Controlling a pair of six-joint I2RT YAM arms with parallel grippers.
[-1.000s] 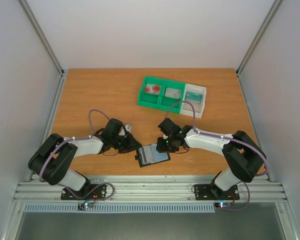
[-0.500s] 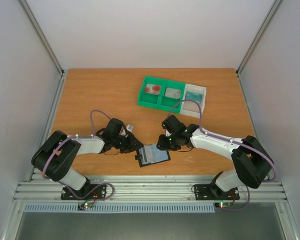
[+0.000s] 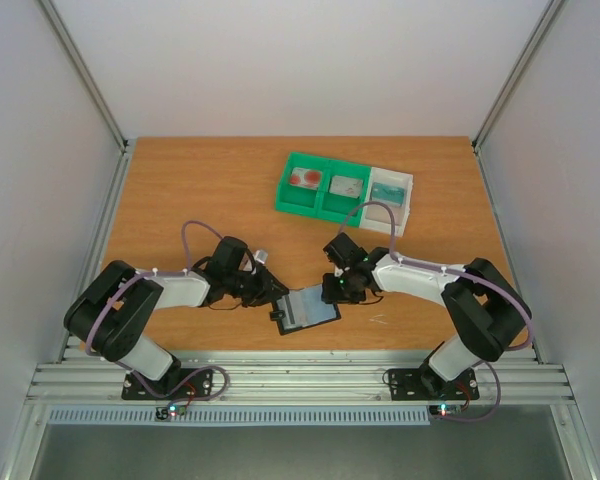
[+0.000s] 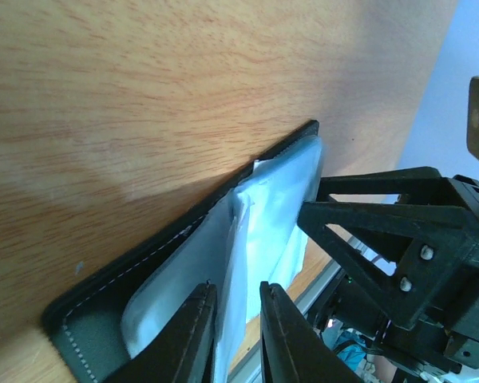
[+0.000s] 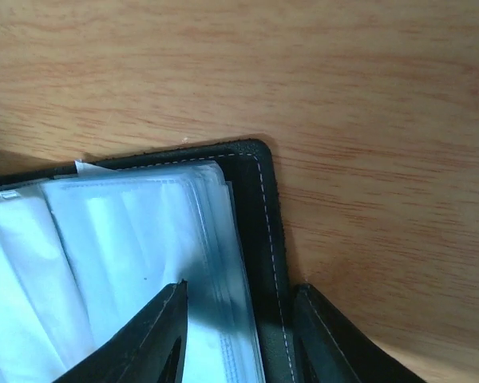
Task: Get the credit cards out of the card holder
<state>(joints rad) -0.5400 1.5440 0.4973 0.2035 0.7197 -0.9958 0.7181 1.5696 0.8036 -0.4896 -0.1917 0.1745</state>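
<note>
Wooden table [image 3: 200,190]: open card holder [image 3: 308,310], green tray [image 3: 283,197], white tray [image 3: 385,217]

From above, the left hand [image 3: 273,295] and right hand [image 3: 332,292] are dark blurs against the holder [image 3: 308,312], too small to show any grip. The left wrist view cuts the holder off at its bottom edge. Whether the fingers there pinch the pale sleeve [image 4: 263,215] cannot be told. The right wrist view shows only one corner of the holder, and the sleeve contents are blurred. The cards [image 3: 306,178] in the tray [image 3: 305,207] are too small to read.
</note>
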